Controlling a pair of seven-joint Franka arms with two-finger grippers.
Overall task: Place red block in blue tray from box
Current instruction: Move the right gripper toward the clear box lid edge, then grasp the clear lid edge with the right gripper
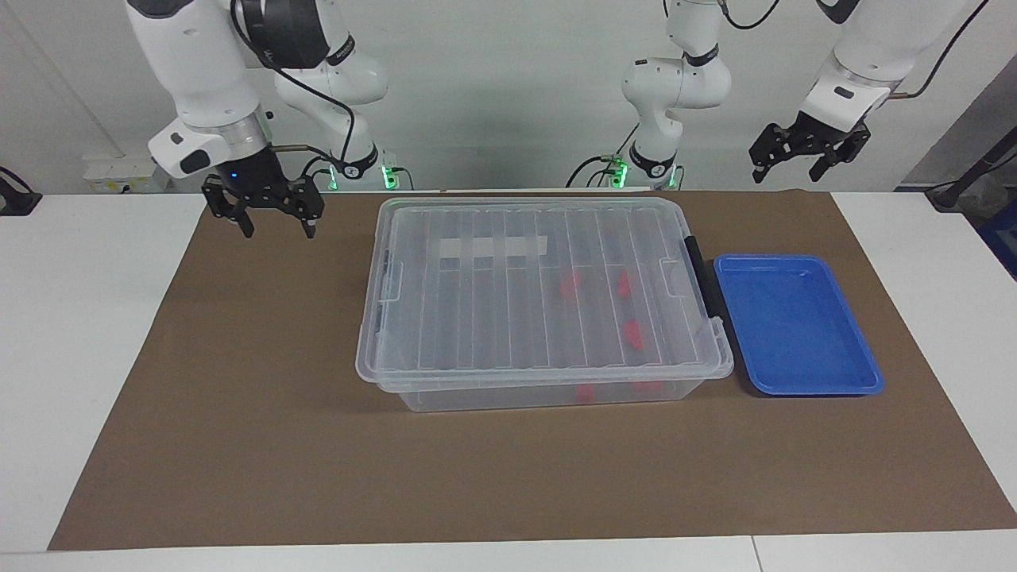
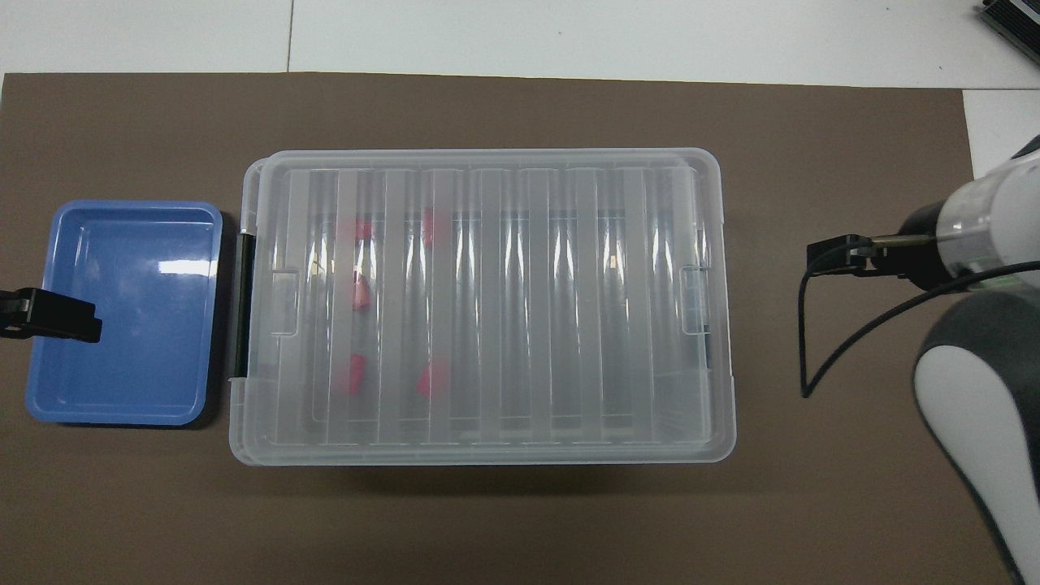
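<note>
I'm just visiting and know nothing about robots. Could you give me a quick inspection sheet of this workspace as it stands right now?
Surface: brown mat on a white table.
Job's things: large clear plastic box with its ribbed clear lid on; small red plastic blocks show through it, toward the left arm's end. Shallow blue plastic tray beside the box at that end holds nothing.
Clutter: nothing seen.
Grippers: right gripper open, over the mat off the box's end, holding nothing; left gripper open, raised at the table's robot end, waiting.
Cables: black cable loops from the right wrist; more run along both arms.
Surroundings: pale wall, green lights at the arm bases.
</note>
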